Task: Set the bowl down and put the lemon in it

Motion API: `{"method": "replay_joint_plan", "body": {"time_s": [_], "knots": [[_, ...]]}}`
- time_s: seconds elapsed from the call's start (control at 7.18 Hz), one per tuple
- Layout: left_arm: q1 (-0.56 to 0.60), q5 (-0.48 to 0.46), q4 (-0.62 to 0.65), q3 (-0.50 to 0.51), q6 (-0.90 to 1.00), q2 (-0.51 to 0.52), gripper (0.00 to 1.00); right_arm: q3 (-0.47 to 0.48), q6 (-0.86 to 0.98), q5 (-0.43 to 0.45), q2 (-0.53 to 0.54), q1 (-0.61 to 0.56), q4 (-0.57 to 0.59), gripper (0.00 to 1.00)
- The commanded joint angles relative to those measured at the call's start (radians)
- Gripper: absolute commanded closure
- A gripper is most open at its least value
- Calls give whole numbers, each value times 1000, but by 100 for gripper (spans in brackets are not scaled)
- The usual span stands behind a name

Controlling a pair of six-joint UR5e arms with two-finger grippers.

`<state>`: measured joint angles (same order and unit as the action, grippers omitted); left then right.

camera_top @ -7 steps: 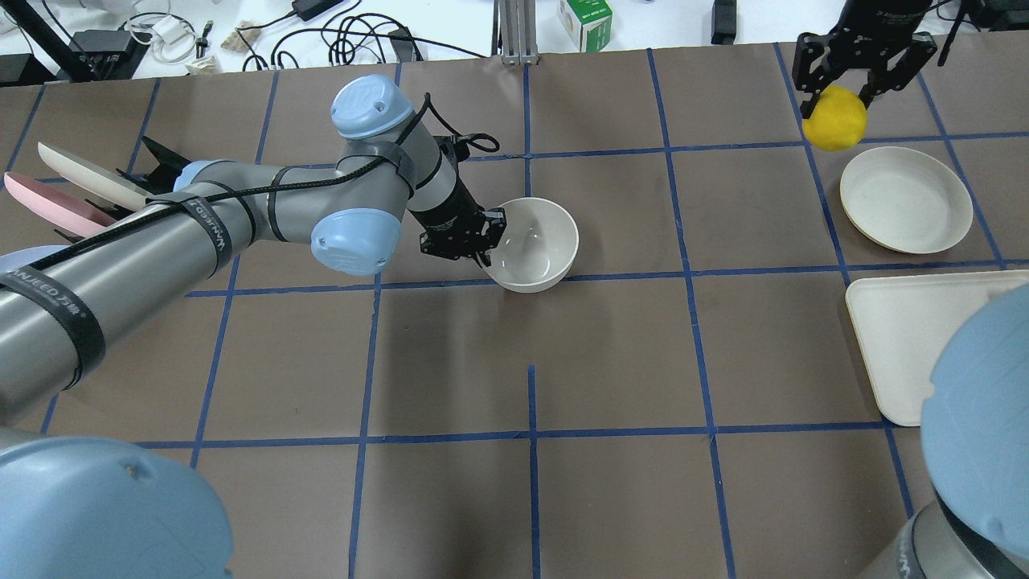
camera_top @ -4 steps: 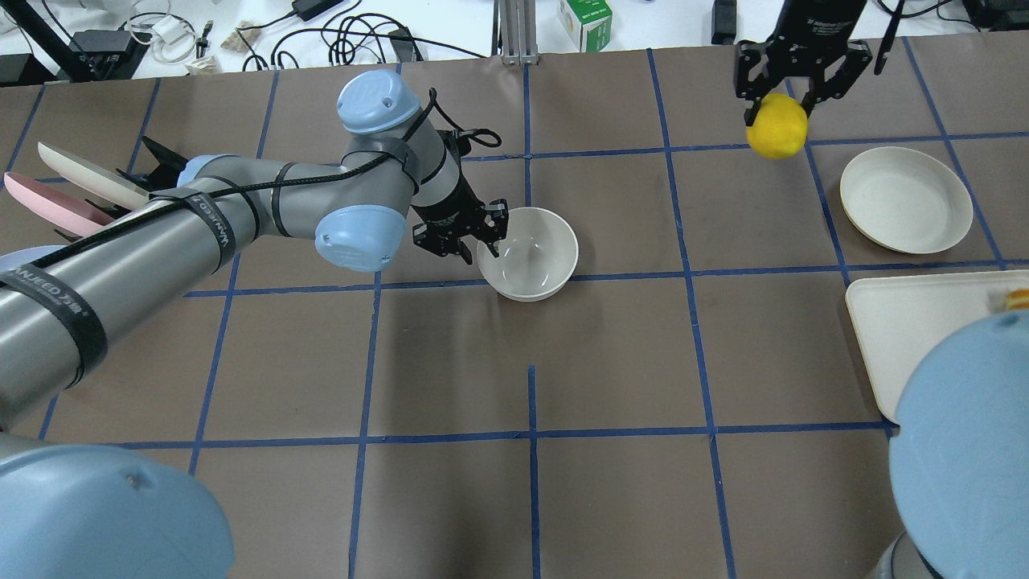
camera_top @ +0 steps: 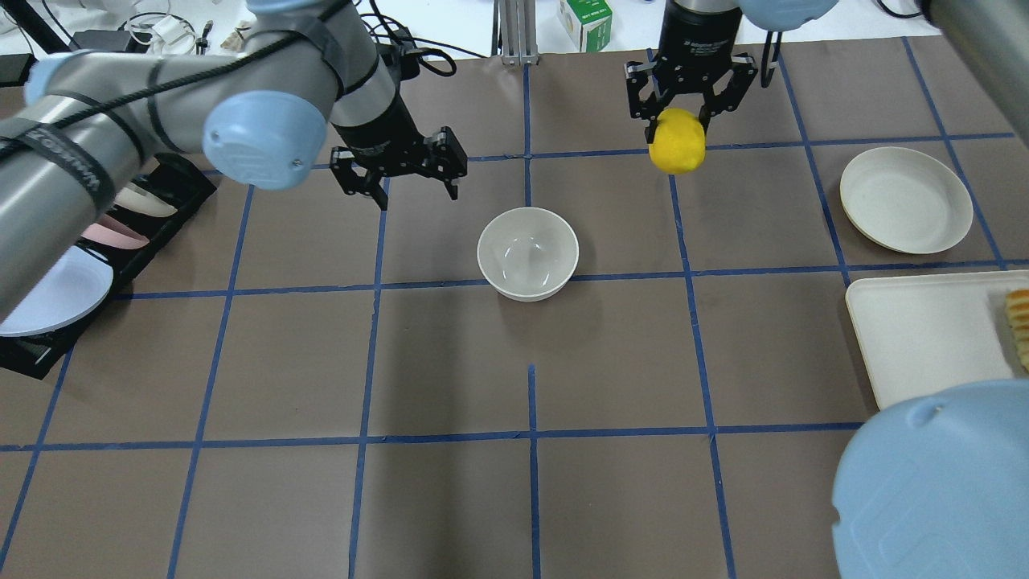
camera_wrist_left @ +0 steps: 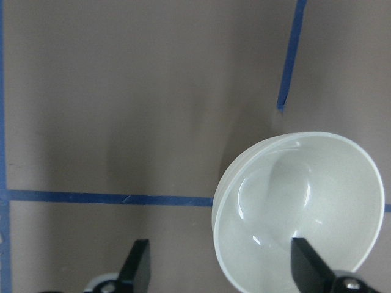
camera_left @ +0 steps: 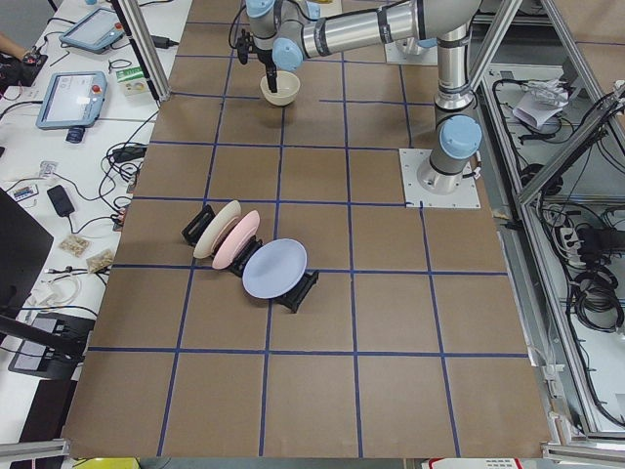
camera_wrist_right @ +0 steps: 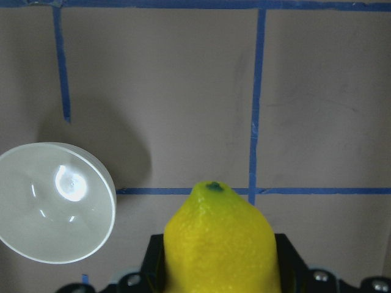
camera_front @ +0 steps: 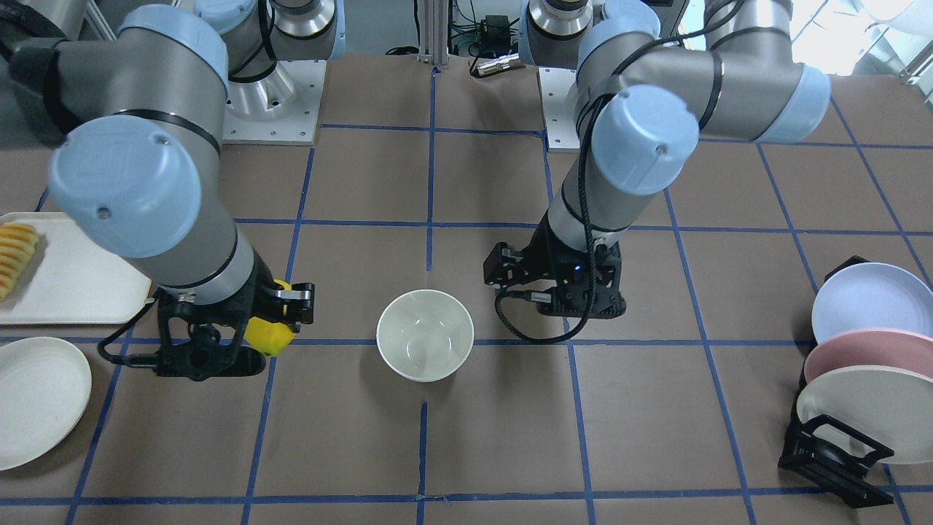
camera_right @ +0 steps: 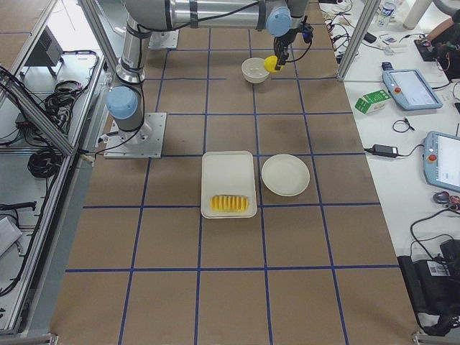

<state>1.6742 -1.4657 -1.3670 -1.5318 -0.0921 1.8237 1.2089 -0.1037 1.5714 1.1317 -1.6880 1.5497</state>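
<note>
Two fixed cameras look steeply down on the table [camera_top: 450,498] from opposite long sides, one over the robot's shoulders, one facing it, while two more view it from afar and high up at either end. A close camera on each wrist points down at the tabletop; all six views share the bowl [camera_top: 527,253] at mid-table.

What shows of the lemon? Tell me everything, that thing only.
The lemon is whole, bright yellow and oval, with finely dimpled skin and a pointed tip that bears a small dark spot in the right wrist view. The right gripper is shut on it, clamping it from both sides, with the tip pointing away from the wrist. It seems held clear of the table, beside the bowl and not over it. Nothing else touches it.
</note>
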Motion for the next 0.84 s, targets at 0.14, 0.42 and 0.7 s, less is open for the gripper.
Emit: {"method": "replay_joint_plan", "body": {"time_s": [0.14,0.42,0.7], "knots": [[-106,-42,-186,18,210,-180,0,4,-201,-13,-81,-119,128,100],[-108,-126,-207,-7,228,-260,0,4,-277,-14,-139,-191,173,100],[-137,-136,-245,-21,230,-258,0,30,-283,-16,-174,-217,178,100]]}}
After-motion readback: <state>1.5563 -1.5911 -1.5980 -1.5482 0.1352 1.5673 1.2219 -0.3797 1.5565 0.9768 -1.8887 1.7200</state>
